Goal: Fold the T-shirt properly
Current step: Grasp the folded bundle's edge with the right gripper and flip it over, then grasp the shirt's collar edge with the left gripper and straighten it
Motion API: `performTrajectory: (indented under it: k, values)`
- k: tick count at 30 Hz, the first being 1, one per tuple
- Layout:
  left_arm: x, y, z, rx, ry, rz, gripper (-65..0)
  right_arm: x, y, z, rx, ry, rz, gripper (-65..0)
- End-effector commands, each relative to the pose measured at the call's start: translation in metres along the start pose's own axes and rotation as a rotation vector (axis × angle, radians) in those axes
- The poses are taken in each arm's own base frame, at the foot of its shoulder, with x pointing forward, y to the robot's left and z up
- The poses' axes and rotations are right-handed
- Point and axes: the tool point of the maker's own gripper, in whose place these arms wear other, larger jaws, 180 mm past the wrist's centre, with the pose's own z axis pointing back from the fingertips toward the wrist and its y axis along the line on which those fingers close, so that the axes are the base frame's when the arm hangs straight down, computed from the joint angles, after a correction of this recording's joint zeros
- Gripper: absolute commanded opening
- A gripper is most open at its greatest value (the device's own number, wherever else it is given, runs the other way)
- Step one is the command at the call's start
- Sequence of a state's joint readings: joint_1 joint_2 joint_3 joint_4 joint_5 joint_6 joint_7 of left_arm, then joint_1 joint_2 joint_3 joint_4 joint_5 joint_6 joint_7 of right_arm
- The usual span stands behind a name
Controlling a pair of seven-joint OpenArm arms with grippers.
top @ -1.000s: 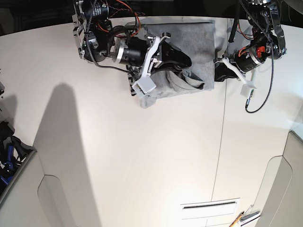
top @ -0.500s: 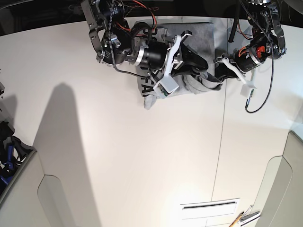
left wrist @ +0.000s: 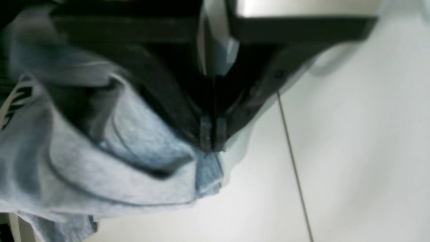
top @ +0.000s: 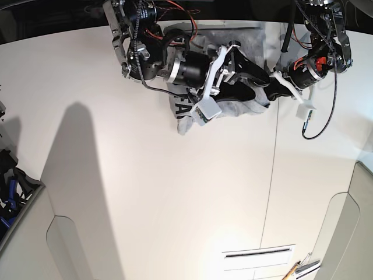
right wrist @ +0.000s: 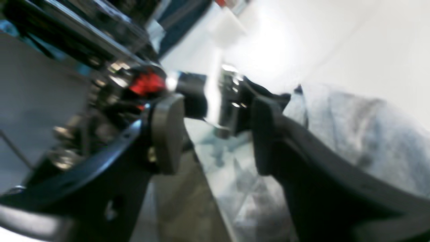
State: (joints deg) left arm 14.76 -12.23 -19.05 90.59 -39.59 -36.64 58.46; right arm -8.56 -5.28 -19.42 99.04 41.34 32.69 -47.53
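Both grippers meet at one edge of the T-shirt, which lies bunched at the far end of the white table, partly folded, with black lettering showing on its near-left corner. In the left wrist view the left gripper has its jaws pressed together on a pinch of grey cloth at the hem, right at the fabric's edge, where the shirt gives way to bare table. In the right wrist view the right gripper stands with its jaws well apart; cloth lies under and beside the far finger, but nothing is visibly clamped between the pads, so it looks like a release rather than a hold.

In the base view the right arm reaches across over the shirt from that view's left, its gripper arriving just beside the left gripper, which waits at the shirt's right edge. The fold line appears to run from the far table edge toward the camera, so the shirt's bulk lies to the right arm's side of the pinch. Judging by this, the coming move turns on the left gripper's pinched hem: the left arm already holds the edge, while the right gripper, open and nearest the loose folds, would need to regrasp or clear away before the edge is carried over.
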Motion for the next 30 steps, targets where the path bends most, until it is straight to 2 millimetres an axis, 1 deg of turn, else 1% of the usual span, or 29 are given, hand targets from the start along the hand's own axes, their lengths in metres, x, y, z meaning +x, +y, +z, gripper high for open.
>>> performTrajectory:
  k: [1, 5, 9, 12, 14, 15, 16, 17, 18, 19, 20, 23, 26, 30]
  values:
    - [-0.032, 0.013, 0.002, 0.069, 0.146, -0.005, -65.0, 0.019, 0.012, -0.001, 0.049, -0.07, 0.004, -32.6]
    - [-0.032, 0.013, 0.002, 0.068, 0.146, -0.005, -65.0, 0.027, 0.023, 0.0, 0.112, -0.112, -0.044, -32.7]
    - [-0.03, 0.011, 0.001, 0.056, 0.137, 0.003, -65.0, 0.027, 0.027, 0.001, 0.138, -0.107, -0.057, -32.7]
    - [-0.027, 0.009, 0.001, 0.046, 0.126, 0.007, -65.0, 0.027, 0.025, 0.0, 0.133, -0.065, -0.022, -32.7]
    - [-0.025, 0.008, 0.002, 0.036, 0.118, 0.004, -65.0, 0.028, 0.017, -0.001, 0.101, -0.018, 0.033, -32.8]
    - [-0.022, 0.008, 0.003, 0.032, 0.111, 0.002, -65.0, 0.029, 0.011, -0.001, 0.076, 0.009, 0.066, -33.9]
    - [-0.019, 0.009, 0.005, 0.031, 0.104, -0.003, -65.0, 0.03, 0.004, 0.0, 0.048, 0.04, 0.099, -37.0]
    - [-0.015, 0.011, 0.007, 0.034, 0.097, -0.011, -65.0, 0.03, -0.003, 0.001, 0.019, 0.072, 0.13, -42.5]
    - [-0.011, 0.013, 0.01, 0.038, 0.091, -0.022, -65.0, 0.031, -0.01, 0.002, -0.009, 0.105, 0.157, -50.7]
    - [-0.008, 0.015, 0.013, 0.045, 0.086, -0.033, -65.0, 0.032, -0.016, 0.004, -0.027, 0.133, 0.175, -60.4]
    - [-0.004, 0.018, 0.017, 0.055, 0.082, -0.04, -65.0, 0.033, -0.02, 0.006, -0.041, 0.153, 0.186, -65.0]
    - [0.006, 0.022, 0.025, 0.078, 0.069, -0.08, -65.0, 0.039, -0.031, 0.013, -0.074, 0.164, 0.19, -65.0]
    - [0.018, 0.02, 0.033, 0.086, 0.041, -0.111, -65.0, 0.043, -0.041, 0.021, -0.109, 0.145, 0.172, -65.0]
    - [0.034, -0.001, 0.043, 0.033, -0.006, -0.139, -65.0, 0.047, -0.06, 0.035, -0.181, 0.125, 0.154, -65.0]
